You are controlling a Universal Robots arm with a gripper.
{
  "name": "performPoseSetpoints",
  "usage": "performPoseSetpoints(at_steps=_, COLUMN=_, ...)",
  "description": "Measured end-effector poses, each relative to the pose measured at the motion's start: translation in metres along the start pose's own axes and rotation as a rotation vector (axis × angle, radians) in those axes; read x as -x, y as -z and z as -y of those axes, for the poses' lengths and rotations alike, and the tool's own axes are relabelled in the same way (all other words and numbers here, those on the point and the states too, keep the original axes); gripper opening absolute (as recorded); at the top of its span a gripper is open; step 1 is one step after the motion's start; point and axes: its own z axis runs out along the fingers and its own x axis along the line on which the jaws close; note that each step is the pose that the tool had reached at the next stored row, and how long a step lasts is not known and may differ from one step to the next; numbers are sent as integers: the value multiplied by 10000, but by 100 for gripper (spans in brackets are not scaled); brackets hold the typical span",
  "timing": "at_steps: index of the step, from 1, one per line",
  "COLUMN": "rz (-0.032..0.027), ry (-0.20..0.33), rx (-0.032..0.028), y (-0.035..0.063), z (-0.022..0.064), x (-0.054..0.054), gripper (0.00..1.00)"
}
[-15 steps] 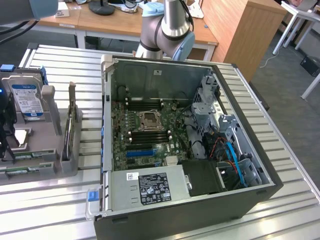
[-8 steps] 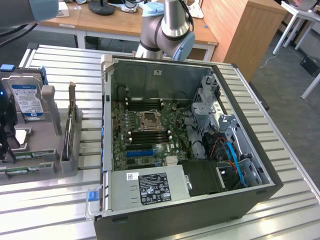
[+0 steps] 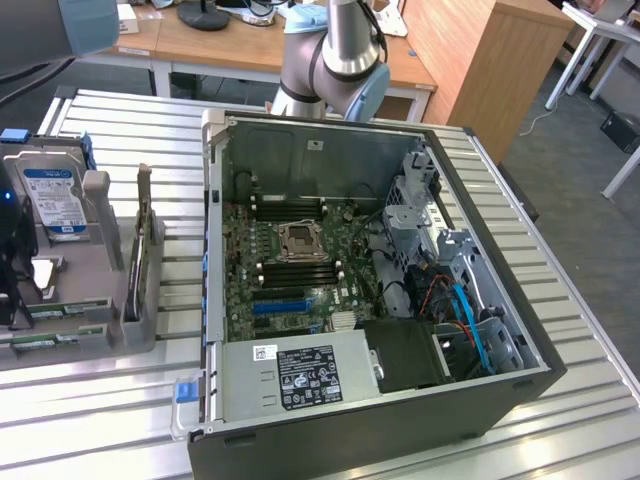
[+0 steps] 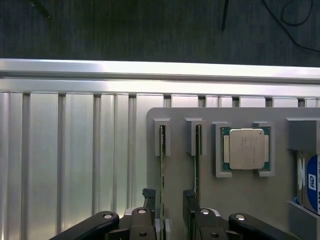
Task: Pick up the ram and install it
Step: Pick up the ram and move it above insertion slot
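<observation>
Item: ram [image 4: 161, 165]; long thin green stick, standing on edge in a slotted grey holder on the grey fixture plate [image 4: 250, 200]; not lifted, not installed.

Hand [image 4: 167, 200]: jaws wide, one dark finger [image 4: 147, 196] on each side of the ram; a gap shows between stick and either finger, so nothing is gripped.

Second stick [image 4: 197, 155]: same kind, on edge in the neighbouring holder, just outside the hand's other finger.

Processor [image 4: 245, 150]: silver-capped square chip, seated flat in its own grey bracket beside the second stick.

Hard drive [image 3: 55, 200]: blue-and-white label, held at the far end of the fixture plate, beyond the processor.

Worktop [image 3: 560, 290]: slatted aluminium, carrying the fixture plate at the exterior view's left and the computer case [image 3: 400, 420] at its middle.

Computer case: side panel off, lying open; motherboard [image 3: 240, 290] exposed, with long black memory slots [image 3: 295, 205] above and below the processor socket [image 3: 298, 238]; blue expansion slot [image 3: 280, 303] nearer the power supply [image 3: 300, 365].

Arm [image 3: 335, 50]: grey and silver, rising behind the case.
</observation>
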Motion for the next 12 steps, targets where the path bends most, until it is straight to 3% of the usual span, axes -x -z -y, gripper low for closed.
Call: performPoseSetpoints(at_steps=12, rz=4, ry=0, rx=1, y=-126, z=2, x=-4, gripper=36)
